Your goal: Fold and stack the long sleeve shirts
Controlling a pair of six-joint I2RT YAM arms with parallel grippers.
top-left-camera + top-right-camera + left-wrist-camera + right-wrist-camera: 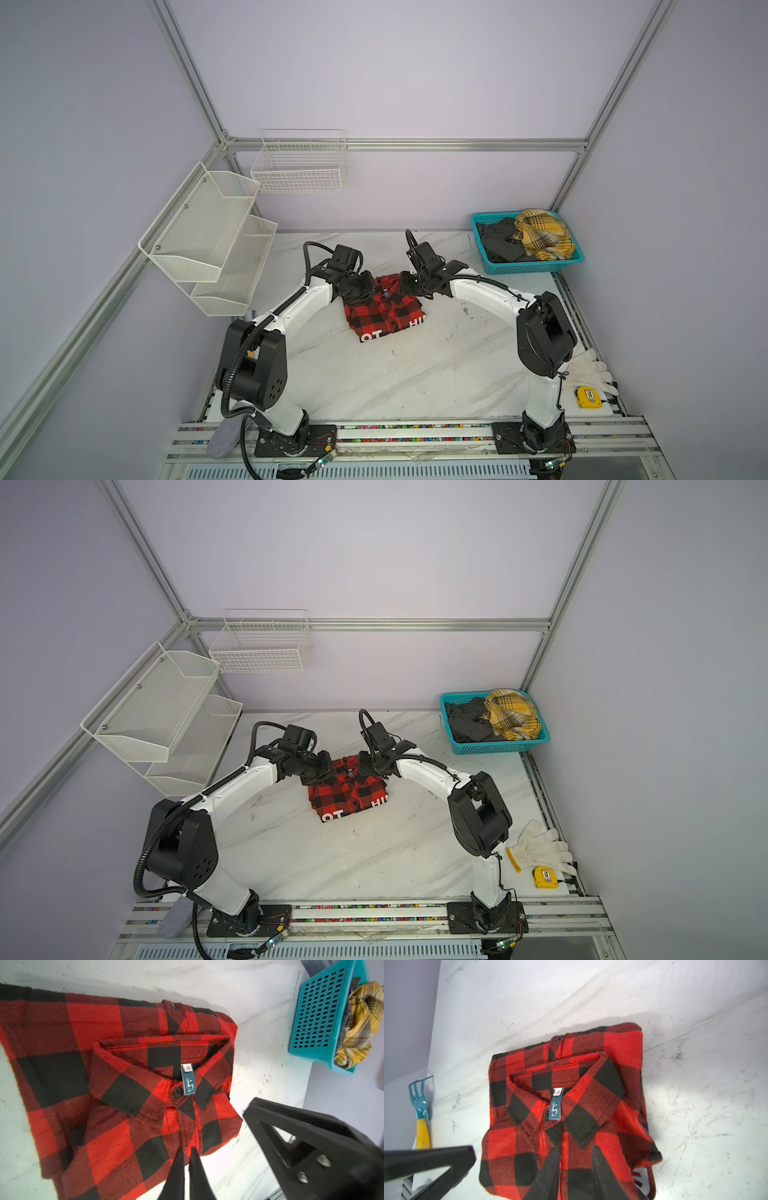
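Shirt: red-and-black buffalo check, white block letters. Buttons black. Neck label teal, white emblem; size tab white.
Basket teal, grid of holes. Inside, 2 garments: plaid garment mustard-yellow with grey and white lines; dark grey garment, plain.
Table white marble pattern, grey veins, dark scuffs.
Mesh rack white; wire rack white.
Gloves white. Tape measure yellow. Rake blue head, yellow handle.
Arms white links, black joints. Walls pale lilac-grey.
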